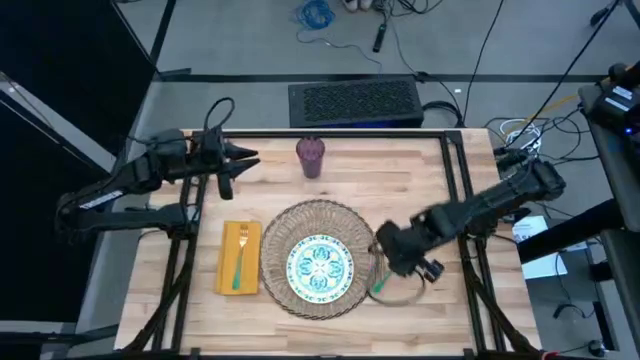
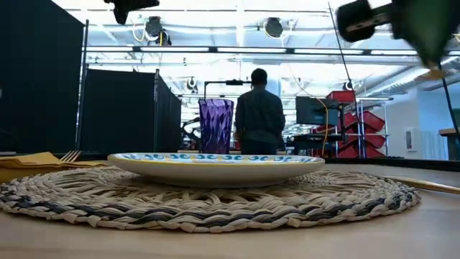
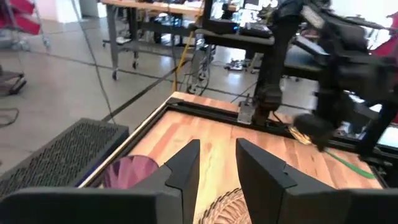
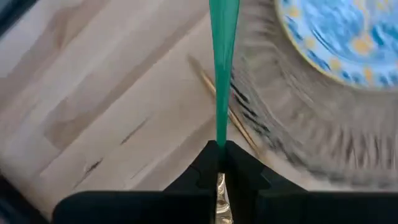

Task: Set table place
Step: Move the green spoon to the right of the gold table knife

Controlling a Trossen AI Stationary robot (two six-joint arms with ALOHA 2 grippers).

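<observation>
Fingers pinch slim teal cutlery handle beside placemat.

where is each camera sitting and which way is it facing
High: overhead, looking down on table, both arms.
Low: table height, across placemat and plate; arm parts above.
Left wrist: past open left hand toward the other arm.
Right wrist: down past right hand shut on teal cutlery.
Shared: purple cup, also in low view.
</observation>
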